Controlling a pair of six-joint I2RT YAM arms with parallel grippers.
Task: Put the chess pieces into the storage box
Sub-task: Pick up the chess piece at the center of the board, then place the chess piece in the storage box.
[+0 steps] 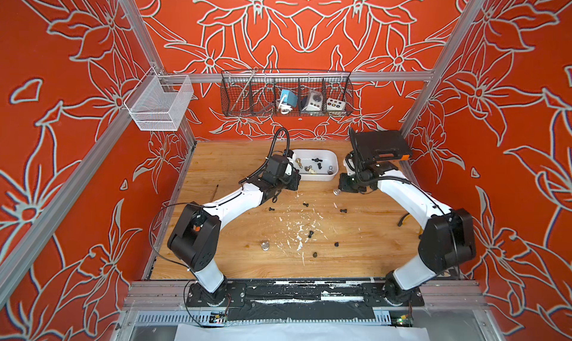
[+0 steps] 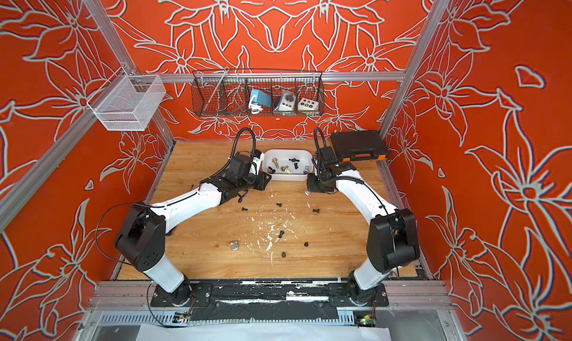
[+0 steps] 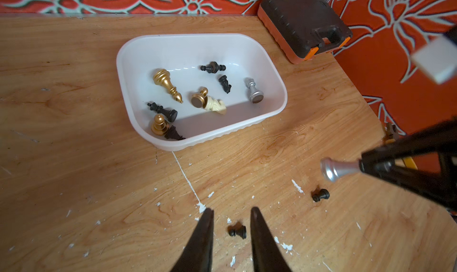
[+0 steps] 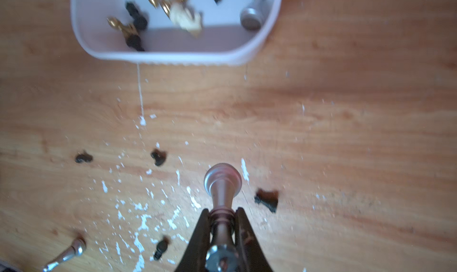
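Left claw [image 3: 232, 209]: jaws apart, empty, beside the left end of the box [image 3: 183, 36]; a pawn [image 3: 238, 231] lies on the table [image 3: 74, 159] beneath.
Box: between the arms, several pieces [image 3: 215, 105] already inside.
Silver piece [image 4: 222, 181]: held above the table, just short of the box's right front corner.
Right claw [image 4: 222, 210]: clamped on its stem.
Advice: lift the base clear of the rim, release low over bare floor.
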